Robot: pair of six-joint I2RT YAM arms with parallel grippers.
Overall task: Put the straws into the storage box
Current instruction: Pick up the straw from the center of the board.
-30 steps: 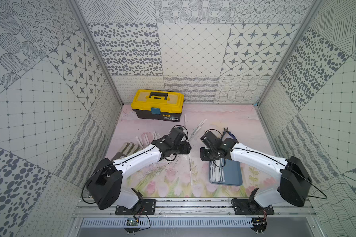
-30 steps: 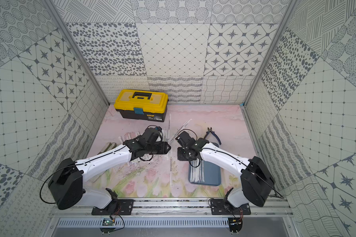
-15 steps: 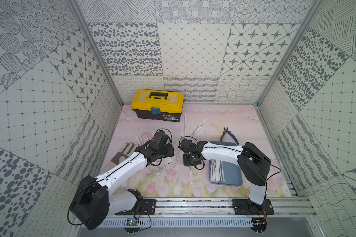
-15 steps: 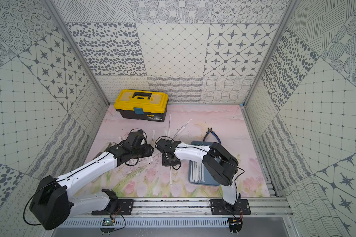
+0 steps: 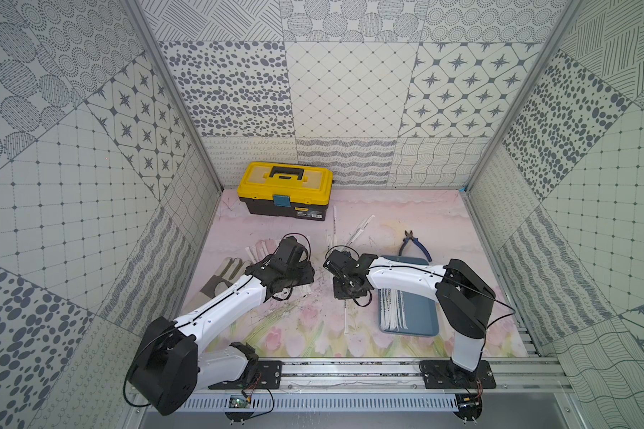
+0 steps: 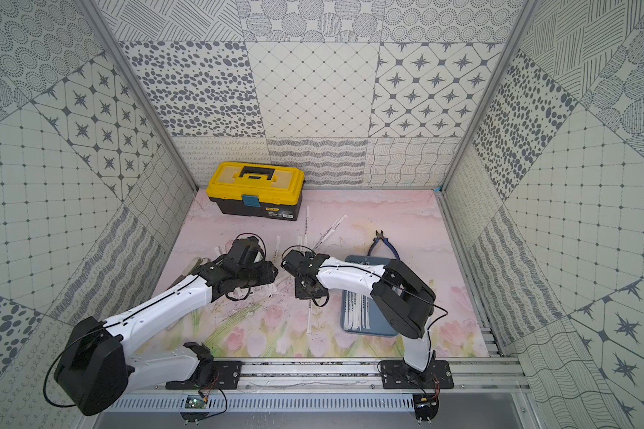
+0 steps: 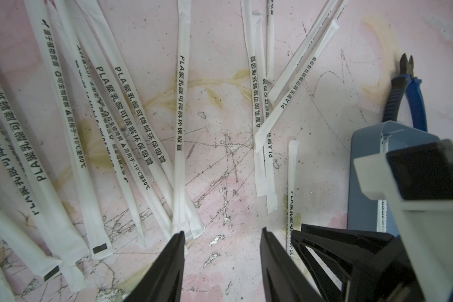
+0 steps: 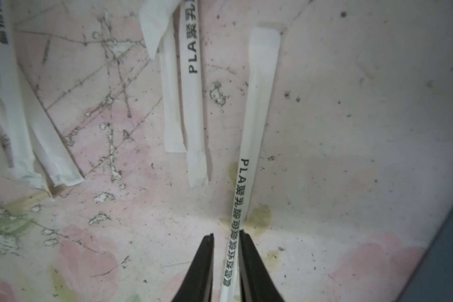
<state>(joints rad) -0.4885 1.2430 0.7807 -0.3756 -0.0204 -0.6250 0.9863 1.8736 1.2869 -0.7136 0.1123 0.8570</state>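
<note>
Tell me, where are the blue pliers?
In both top views the blue pliers lie toward the right side, at the far edge of the storage box.

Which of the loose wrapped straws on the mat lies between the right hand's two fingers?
The lone straw running between the fingertips of the right hand, beside the storage box; the other loose straws lie outside that gap.

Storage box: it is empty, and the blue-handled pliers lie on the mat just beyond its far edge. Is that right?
Not empty. In both top views the storage box holds several wrapped straws lying side by side along its length. The blue-handled pliers do lie on the mat just beyond its far edge.
</note>
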